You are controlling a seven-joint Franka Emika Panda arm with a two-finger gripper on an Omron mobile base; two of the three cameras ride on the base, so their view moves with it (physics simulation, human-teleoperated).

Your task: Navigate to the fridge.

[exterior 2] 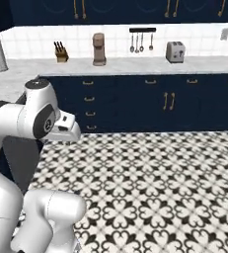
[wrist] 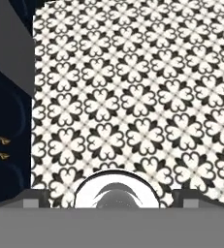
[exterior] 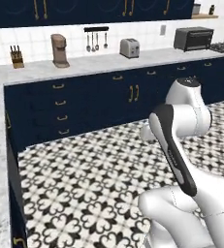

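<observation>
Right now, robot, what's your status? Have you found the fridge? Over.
Gripper over patterned floor, holding nothing. Facing navy cabinets, with coffee maker and toaster on the counter. Floor ahead open. Over.

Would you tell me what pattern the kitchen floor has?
The floor has black-and-white floral tiles, clearest in the hand view.

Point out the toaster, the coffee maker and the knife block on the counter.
toaster [exterior: 129,47]: left base view, middle of its silver front.
coffee maker [exterior: 59,50]: left base view, middle of its brown body.
knife block [exterior 2: 61,52]: right base view, on the wooden block under the handles.
</observation>
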